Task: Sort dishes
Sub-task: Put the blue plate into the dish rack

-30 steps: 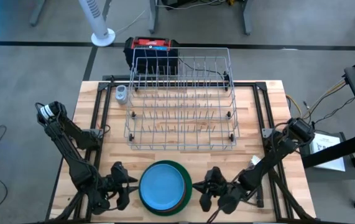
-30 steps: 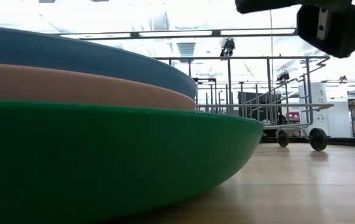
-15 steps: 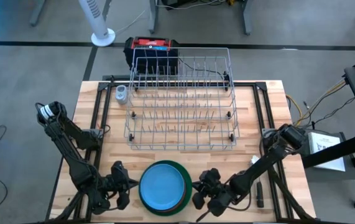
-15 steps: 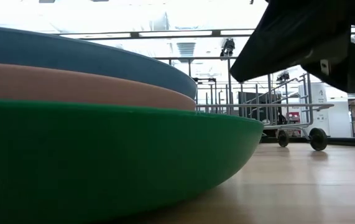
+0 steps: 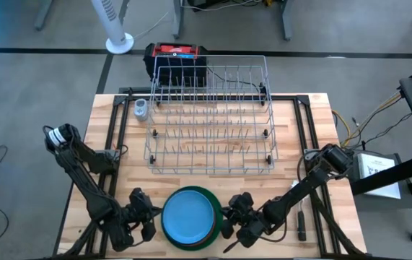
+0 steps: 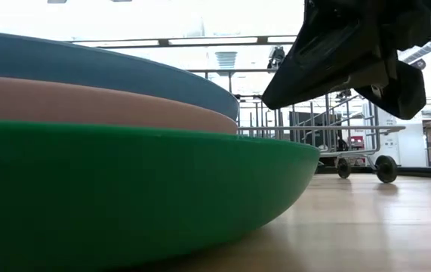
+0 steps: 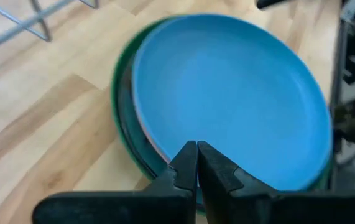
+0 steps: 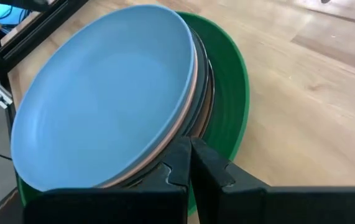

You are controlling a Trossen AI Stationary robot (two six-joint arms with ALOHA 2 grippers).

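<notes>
Empty grey wire rack [image 5: 211,119] across the far half of the wooden table [image 5: 310,123], presumably the destination, slots free for dishes stood on edge. At the near edge, between both arms, one stack of plates: larger green plate [image 8: 230,93] at the bottom as a stable base, dark plates and a pale pink plate [image 6: 87,106] sandwiched above, light blue plate [image 5: 188,217] on top and likely first to go. Left gripper [image 7: 196,163] and right gripper [image 8: 189,156] flanking the stack, fingers pressed together, holding nothing, tips at the rims, probably lining up for an edge pick; no legible brand, label or writing anywhere.
</notes>
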